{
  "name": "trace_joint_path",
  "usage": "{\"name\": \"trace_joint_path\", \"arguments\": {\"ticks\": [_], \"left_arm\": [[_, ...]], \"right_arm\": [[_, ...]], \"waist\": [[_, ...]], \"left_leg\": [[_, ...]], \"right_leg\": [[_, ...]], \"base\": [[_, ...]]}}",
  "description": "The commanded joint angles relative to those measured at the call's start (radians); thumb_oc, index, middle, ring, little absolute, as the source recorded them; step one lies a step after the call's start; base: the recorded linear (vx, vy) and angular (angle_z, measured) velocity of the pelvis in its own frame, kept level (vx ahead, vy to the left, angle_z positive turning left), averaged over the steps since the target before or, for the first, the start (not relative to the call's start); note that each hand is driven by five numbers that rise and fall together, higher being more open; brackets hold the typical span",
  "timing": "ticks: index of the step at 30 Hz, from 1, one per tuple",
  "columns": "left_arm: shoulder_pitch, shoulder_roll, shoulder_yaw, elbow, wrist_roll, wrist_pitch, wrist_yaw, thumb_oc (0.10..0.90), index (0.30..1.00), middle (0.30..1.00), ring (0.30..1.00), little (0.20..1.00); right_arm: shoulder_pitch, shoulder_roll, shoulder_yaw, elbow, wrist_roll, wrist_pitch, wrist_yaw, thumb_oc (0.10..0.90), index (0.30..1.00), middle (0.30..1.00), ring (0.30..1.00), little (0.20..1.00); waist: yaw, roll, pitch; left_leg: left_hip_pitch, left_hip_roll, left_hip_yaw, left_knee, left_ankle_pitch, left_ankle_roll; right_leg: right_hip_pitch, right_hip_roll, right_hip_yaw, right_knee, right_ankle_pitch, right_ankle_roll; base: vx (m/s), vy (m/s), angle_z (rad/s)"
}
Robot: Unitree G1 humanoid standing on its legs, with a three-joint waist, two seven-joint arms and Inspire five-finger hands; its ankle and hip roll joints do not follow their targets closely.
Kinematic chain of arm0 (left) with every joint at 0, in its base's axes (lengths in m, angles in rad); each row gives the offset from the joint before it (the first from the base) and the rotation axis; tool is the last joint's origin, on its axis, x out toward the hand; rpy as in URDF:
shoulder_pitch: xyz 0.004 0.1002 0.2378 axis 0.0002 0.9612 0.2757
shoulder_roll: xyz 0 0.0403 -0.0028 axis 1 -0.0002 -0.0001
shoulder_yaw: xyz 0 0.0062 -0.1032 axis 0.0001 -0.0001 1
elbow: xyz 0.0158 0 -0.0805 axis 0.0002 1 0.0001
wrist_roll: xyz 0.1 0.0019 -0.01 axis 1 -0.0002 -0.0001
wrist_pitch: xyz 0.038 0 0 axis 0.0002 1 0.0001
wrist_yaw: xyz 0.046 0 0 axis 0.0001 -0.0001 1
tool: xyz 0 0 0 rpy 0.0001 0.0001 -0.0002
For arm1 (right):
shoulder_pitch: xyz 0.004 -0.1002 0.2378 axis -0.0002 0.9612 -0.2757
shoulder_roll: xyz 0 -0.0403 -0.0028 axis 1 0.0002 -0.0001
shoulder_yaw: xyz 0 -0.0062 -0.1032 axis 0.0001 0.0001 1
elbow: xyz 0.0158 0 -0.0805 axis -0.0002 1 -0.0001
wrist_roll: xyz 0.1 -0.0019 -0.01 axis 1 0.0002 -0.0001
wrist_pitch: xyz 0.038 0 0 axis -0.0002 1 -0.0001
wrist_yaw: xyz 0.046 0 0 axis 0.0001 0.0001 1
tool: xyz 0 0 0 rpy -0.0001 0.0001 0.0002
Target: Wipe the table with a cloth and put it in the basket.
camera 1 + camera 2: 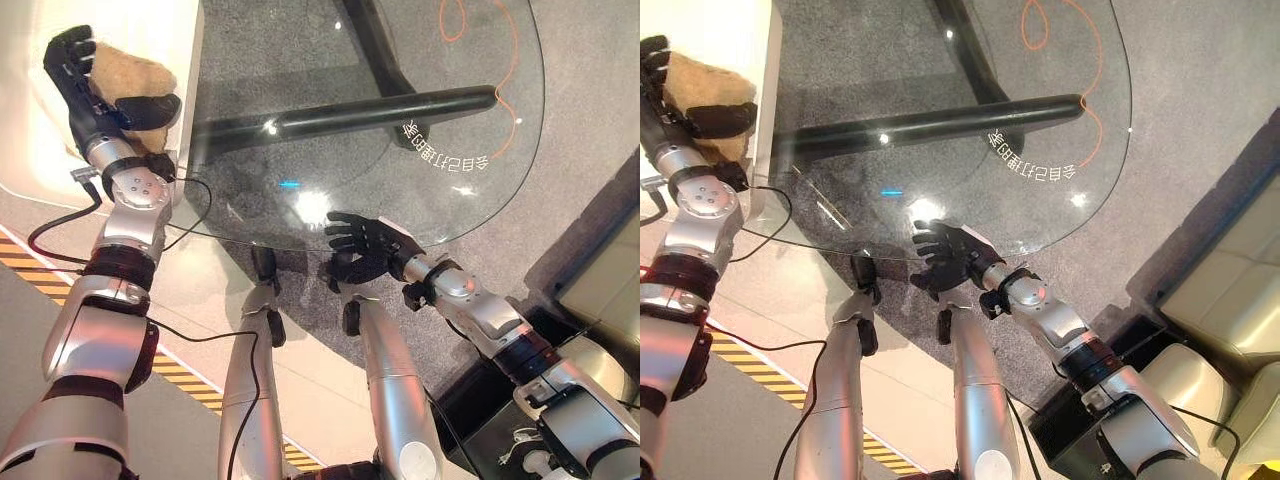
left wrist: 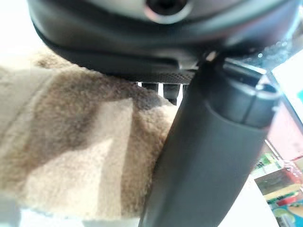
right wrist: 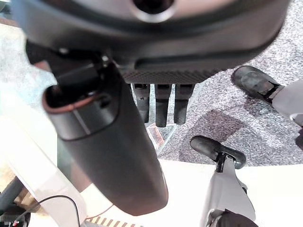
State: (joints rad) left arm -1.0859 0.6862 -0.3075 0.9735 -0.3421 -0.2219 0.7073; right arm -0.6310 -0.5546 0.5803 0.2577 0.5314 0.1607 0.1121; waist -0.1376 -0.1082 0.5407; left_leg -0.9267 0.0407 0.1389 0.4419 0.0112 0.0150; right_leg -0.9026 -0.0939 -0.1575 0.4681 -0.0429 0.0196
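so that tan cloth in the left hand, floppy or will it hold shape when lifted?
Probably floppy: the cloth bunches in soft folds around the left hand, whose thumb is curled over it. Its fleecy nap in the left wrist view suggests it is light and grippy, unlikely to slip. Loose ends will likely droop and drag.

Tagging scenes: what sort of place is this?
Probably a showroom or office lounge: a round glass table on a black leg, grey carpet, and pale sofa cushions alongside.
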Motion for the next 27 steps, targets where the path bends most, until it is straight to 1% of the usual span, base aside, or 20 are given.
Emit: {"name": "trace_joint_path", "arguments": {"ticks": [1, 8, 11, 15, 17, 19, 21, 24, 26, 27], "left_arm": [[-0.053, 0.095, 0.012, -0.004, -0.011, -0.051, 0.020, 0.800, 0.900, 0.900, 0.900, 0.900], [-0.051, 0.109, 0.016, -0.012, -0.012, -0.062, 0.021, 0.800, 0.900, 0.900, 0.900, 0.900], [-0.040, 0.113, 0.022, -0.028, -0.004, -0.080, 0.030, 0.800, 0.900, 0.900, 0.900, 0.900], [-0.027, 0.115, 0.032, -0.063, 0.016, -0.130, 0.071, 0.800, 0.900, 0.900, 0.900, 0.900], [-0.004, 0.116, 0.042, -0.111, 0.058, -0.172, 0.106, 0.800, 0.900, 0.900, 0.900, 0.900], [0.020, 0.113, 0.055, -0.155, 0.095, -0.192, 0.133, 0.800, 0.900, 0.900, 0.900, 0.900], [0.051, 0.113, 0.071, -0.205, 0.123, -0.221, 0.156, 0.800, 0.900, 0.900, 0.900, 0.900], [0.100, 0.105, 0.100, -0.265, 0.145, -0.246, 0.157, 0.800, 0.900, 0.900, 0.900, 0.900], [0.138, 0.101, 0.122, -0.300, 0.151, -0.265, 0.139, 0.800, 0.900, 0.900, 0.900, 0.900], [0.181, 0.091, 0.146, -0.344, 0.155, -0.275, 0.114, 0.800, 0.900, 0.900, 0.900, 0.900]], "right_arm": [[0.050, -0.020, -0.016, -0.094, 0.036, -0.053, 0.011, 0.800, 0.900, 0.900, 0.900, 0.900], [0.060, -0.018, -0.021, -0.115, 0.038, -0.045, 0.002, 0.800, 0.900, 0.900, 0.900, 0.900], [0.072, -0.018, -0.026, -0.122, 0.036, -0.047, 0.000, 0.800, 0.900, 0.900, 0.900, 0.900], [0.087, -0.017, -0.029, -0.136, 0.036, -0.051, -0.007, 0.800, 0.900, 0.900, 0.900, 0.900], [0.112, -0.006, -0.037, -0.148, 0.023, -0.058, -0.012, 0.800, 0.900, 0.900, 0.900, 0.900], [0.130, 0.000, -0.048, -0.159, 0.017, -0.058, -0.011, 0.800, 0.900, 0.900, 0.900, 0.900], [0.154, 0.011, -0.055, -0.163, 0.002, -0.072, -0.011, 0.800, 0.900, 0.900, 0.900, 0.900], [0.182, 0.027, -0.067, -0.173, -0.013, -0.082, -0.015, 0.800, 0.900, 0.900, 0.900, 0.900], [0.203, 0.035, -0.072, -0.173, -0.019, -0.098, -0.017, 0.800, 0.900, 0.900, 0.900, 0.900], [0.224, 0.045, -0.081, -0.178, -0.024, -0.107, -0.018, 0.800, 0.900, 0.900, 0.900, 0.900]], "waist": [[0.029, -0.015, -0.021], [0.035, -0.008, -0.021], [0.038, -0.006, -0.021], [0.041, -0.003, -0.021], [0.046, 0.000, -0.021], [0.052, 0.002, -0.021], [0.060, 0.006, -0.021], [0.070, 0.009, -0.021], [0.078, 0.010, -0.021], [0.088, 0.010, -0.021]], "left_leg": [[0.063, -0.043, 0.044, -0.020, -0.087, -0.006], [0.072, -0.046, 0.039, -0.027, -0.084, -0.005], [0.080, -0.048, 0.038, -0.033, -0.082, -0.004], [0.091, -0.049, 0.038, -0.041, -0.080, -0.003], [0.102, -0.051, 0.036, -0.046, -0.080, -0.001], [0.117, -0.053, 0.035, -0.053, -0.078, 0.000], [0.134, -0.054, 0.033, -0.062, -0.076, 0.000], [0.165, -0.057, 0.031, -0.078, -0.072, 0.000], [0.185, -0.057, 0.029, -0.088, -0.071, -0.001], [0.211, -0.057, 0.025, -0.101, -0.069, -0.002]], "right_leg": [[-0.001, 0.054, 0.057, -0.089, 0.081, 0.060], [0.008, 0.051, 0.047, -0.090, 0.075, 0.055], [0.014, 0.050, 0.043, -0.091, 0.073, 0.052], [0.023, 0.050, 0.040, -0.093, 0.070, 0.051], [0.035, 0.050, 0.036, -0.091, 0.067, 0.049], [0.048, 0.052, 0.032, -0.090, 0.063, 0.047], [0.065, 0.054, 0.028, -0.089, 0.057, 0.044], [0.099, 0.058, 0.021, -0.092, 0.046, 0.041], [0.120, 0.059, 0.016, -0.094, 0.040, 0.039], [0.148, 0.061, 0.010, -0.100, 0.034, 0.038]], "base": [[-0.06, -0.035, 0.01], [0.00, -0.021, 0.01], [-0.01, -0.040, 0.00], [-0.02, -0.045, 0.00], [-0.03, -0.084, 0.00], [-0.03, -0.083, 0.00], [-0.05, -0.095, -0.01], [-0.05, -0.106, 0.03], [-0.05, -0.146, 0.07], [-0.06, -0.155, 0.03]]}}
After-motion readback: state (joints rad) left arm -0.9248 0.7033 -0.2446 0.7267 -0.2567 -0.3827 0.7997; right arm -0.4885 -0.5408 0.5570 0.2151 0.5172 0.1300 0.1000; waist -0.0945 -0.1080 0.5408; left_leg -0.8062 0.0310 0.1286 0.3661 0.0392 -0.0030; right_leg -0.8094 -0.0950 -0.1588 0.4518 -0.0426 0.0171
